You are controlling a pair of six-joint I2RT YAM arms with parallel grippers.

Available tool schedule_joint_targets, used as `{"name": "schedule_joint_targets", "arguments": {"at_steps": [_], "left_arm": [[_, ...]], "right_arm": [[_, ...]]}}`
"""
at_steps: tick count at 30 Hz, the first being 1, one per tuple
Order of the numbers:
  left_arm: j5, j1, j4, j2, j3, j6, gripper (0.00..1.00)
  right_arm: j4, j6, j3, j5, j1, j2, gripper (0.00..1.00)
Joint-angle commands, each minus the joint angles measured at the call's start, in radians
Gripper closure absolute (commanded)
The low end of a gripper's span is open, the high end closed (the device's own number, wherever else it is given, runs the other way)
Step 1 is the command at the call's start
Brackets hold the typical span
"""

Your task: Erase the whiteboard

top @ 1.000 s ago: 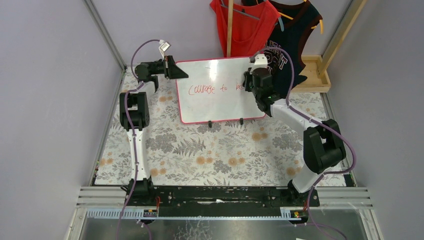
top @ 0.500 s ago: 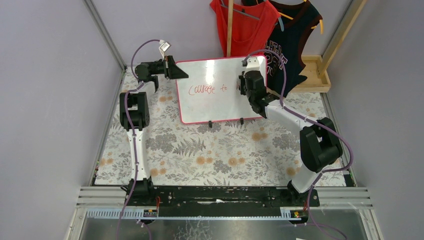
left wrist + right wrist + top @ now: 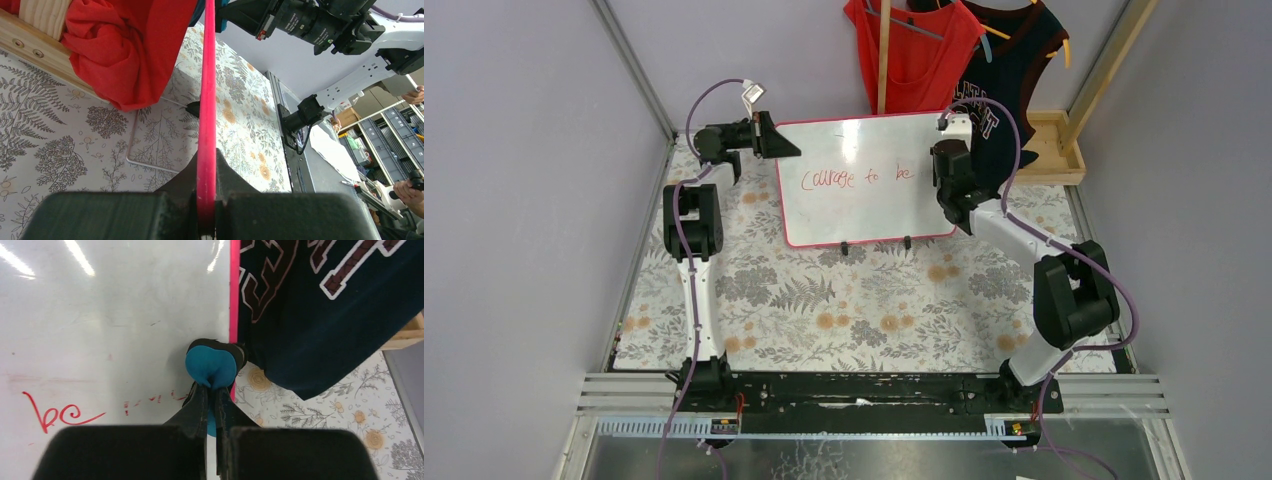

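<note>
The whiteboard [image 3: 864, 180] stands propped at the far side of the table, leaning on its two black feet [image 3: 845, 247], face toward me. Red writing [image 3: 854, 177] runs across its middle, from near the left edge to a little short of the right edge, so I judge most of the wiping is yet to do. To the right of the last word, "be", I see only faint red flecks and a pale smear.

My left gripper [image 3: 774, 140] is at the board's upper left corner. In its wrist view the pink frame [image 3: 206, 100] runs straight up between the fingers, which are pinched onto it. I take that grip as a brace, so the board does not slide or tip when it is pushed on.

My right gripper [image 3: 210, 405] is at the board's right edge, about level with the writing. Its fingers are nearly together, clamped on the stem of the blue eraser [image 3: 210, 367], whose pad sits just inside the right frame and, as far as I can judge, rests on the white surface. From there the writing lies to its left.
</note>
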Motion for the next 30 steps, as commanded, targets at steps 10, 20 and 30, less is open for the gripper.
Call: {"name": "schedule_joint_targets", "arguments": {"at_steps": [10, 20, 30], "left_arm": [[0.013, 0.0, 0.072, -0.013, -0.01, -0.023, 1.0], [0.007, 0.0, 0.071, -0.016, -0.013, -0.024, 1.0], [0.015, 0.0, 0.072, -0.019, -0.014, -0.026, 1.0]], "right_arm": [[0.002, 0.03, -0.024, -0.137, 0.023, -0.029, 1.0], [-0.003, 0.019, 0.04, -0.132, 0.169, 0.025, 1.0], [-0.053, 0.008, 0.046, -0.011, 0.141, 0.036, 1.0]]}}
